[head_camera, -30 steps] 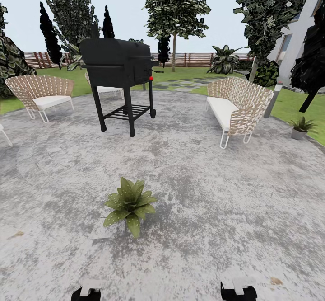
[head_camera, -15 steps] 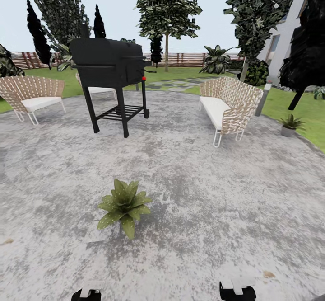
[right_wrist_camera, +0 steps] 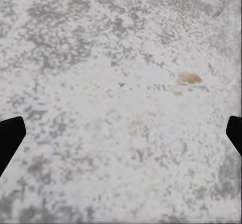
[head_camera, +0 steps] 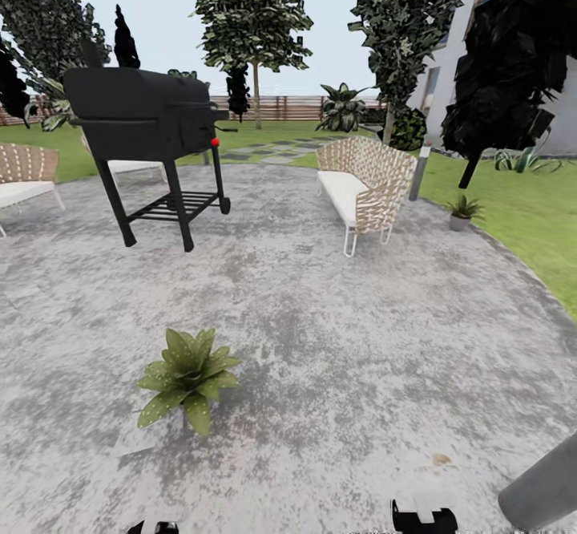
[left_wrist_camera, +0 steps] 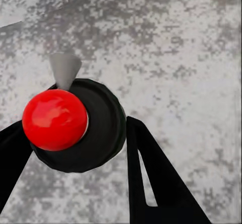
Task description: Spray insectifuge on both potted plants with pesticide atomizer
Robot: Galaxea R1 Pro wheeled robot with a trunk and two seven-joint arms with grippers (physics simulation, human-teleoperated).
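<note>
One potted plant (head_camera: 186, 374) sits on the grey mottled patio (head_camera: 344, 333) at the near left of the head view, its speckled pointed leaves spread low over the paving. Well beyond it stands a black grill (head_camera: 148, 121) on legs with a red knob on its side, and to the grill's right a woven bench (head_camera: 362, 185) with a white cushion. A woven chair (head_camera: 22, 177) shows at the left edge. Past the bench, at the patio's rim beside the lawn (head_camera: 513, 213), a thin-leaved clump in a grey pot (head_camera: 461, 212) stands near a grey bollard lamp (head_camera: 420, 171). Trees and a brown slatted fence (head_camera: 292, 107) close the far side.

In the left wrist view the left claw (left_wrist_camera: 75, 133) pinches the pesticide atomizer (left_wrist_camera: 73, 125) (seen from above: a red round top on a dark round body, with a grey nozzle pointing out), one black finger on either side of the bottle, over bare paving.

In the right wrist view the right claw (right_wrist_camera: 121, 133) is spread wide, its dark fingertips (right_wrist_camera: 10, 138) at the two edges of the picture, with a small brown fleck (right_wrist_camera: 189, 77) on the patio below.
</note>
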